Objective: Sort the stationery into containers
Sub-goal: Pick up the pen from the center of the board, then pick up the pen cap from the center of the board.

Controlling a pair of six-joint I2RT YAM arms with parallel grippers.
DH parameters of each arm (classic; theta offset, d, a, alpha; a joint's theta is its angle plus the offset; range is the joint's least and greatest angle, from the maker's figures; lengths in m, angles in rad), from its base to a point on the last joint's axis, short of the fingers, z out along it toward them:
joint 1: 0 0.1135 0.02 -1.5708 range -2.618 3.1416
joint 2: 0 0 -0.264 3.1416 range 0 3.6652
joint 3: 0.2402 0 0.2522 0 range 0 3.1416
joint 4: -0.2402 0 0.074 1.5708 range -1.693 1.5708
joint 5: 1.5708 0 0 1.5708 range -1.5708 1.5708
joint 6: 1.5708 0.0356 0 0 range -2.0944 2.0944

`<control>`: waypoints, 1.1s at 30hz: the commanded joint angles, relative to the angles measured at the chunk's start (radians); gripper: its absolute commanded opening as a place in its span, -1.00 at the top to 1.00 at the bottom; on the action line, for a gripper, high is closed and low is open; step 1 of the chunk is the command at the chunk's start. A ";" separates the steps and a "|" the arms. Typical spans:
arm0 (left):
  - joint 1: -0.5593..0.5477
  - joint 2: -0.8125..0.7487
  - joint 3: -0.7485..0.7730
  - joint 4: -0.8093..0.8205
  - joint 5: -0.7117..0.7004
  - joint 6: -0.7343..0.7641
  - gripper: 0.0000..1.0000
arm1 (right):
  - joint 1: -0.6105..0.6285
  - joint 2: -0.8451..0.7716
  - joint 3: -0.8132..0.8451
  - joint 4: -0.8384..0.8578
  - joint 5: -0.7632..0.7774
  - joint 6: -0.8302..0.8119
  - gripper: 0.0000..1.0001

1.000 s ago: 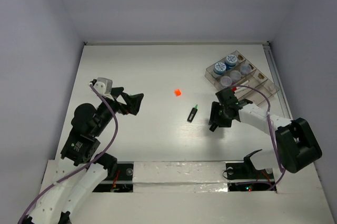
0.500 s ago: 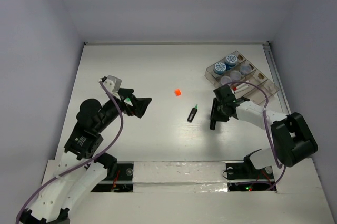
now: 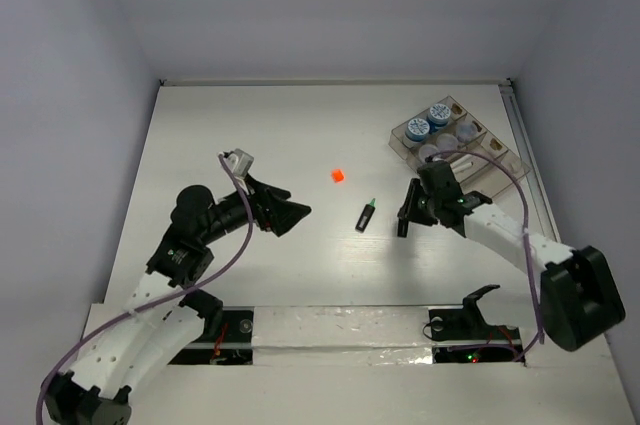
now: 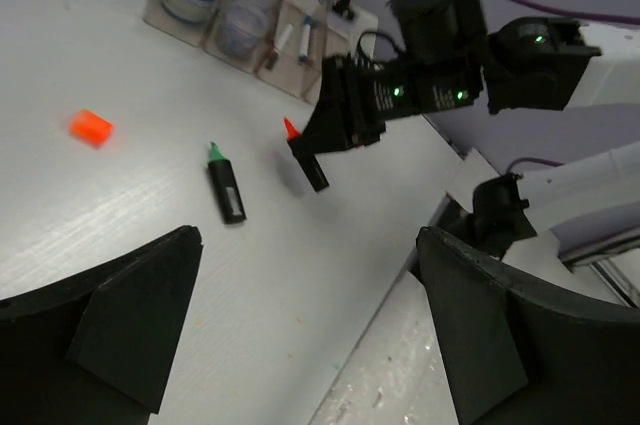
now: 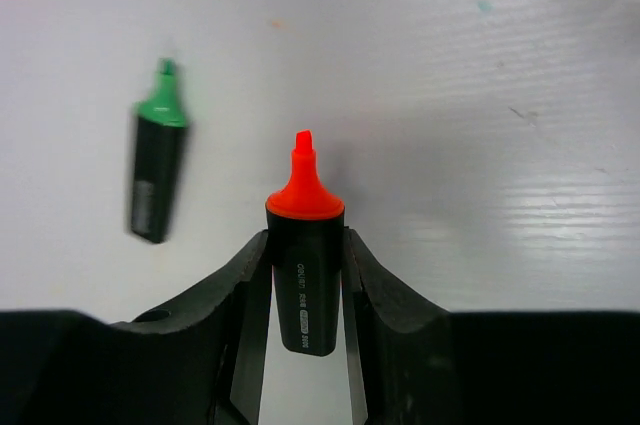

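Right claw (image 3: pixel 403 226): closed on the orange highlighter (image 5: pixel 305 280), a finger pressed to each side of the black barrel, orange tip projecting beyond the fingertips. In the left wrist view this highlighter hangs clear of the bench (image 3: pixel 250 135), its shadow just beside it.

Left claw (image 4: pixel 310 320): wide open, holding nothing, at 9 o'clock of the green highlighter (image 3: pixel 366 214) and well apart from it.

Surroundings: the green highlighter lies flat on the bench, at 9 o'clock of the right claw and near it but not touching. The orange cube (image 3: pixel 337 175) sits alone at 11 o'clock of the green highlighter. Nothing stands directly between the two claws except this highlighter.

Container: the clear tray (image 3: pixel 398 141) lies at 1 o'clock of the right claw, near the bench's right edge. Its far row holds two blue-lidded pots (image 3: pixel 438 113); the next row holds three greyish-lidded pots (image 3: pixel 446 142). White pens (image 4: pixel 284 38) lie in the long compartments on the tray's 5 o'clock side; cap colours are too small to confirm. The right arm's purple cable (image 3: pixel 505 167) loops above that end.
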 commanded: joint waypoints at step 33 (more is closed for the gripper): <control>-0.254 0.306 -0.032 0.331 -0.333 -0.075 -0.17 | 0.363 0.016 0.305 0.513 -0.168 0.069 0.93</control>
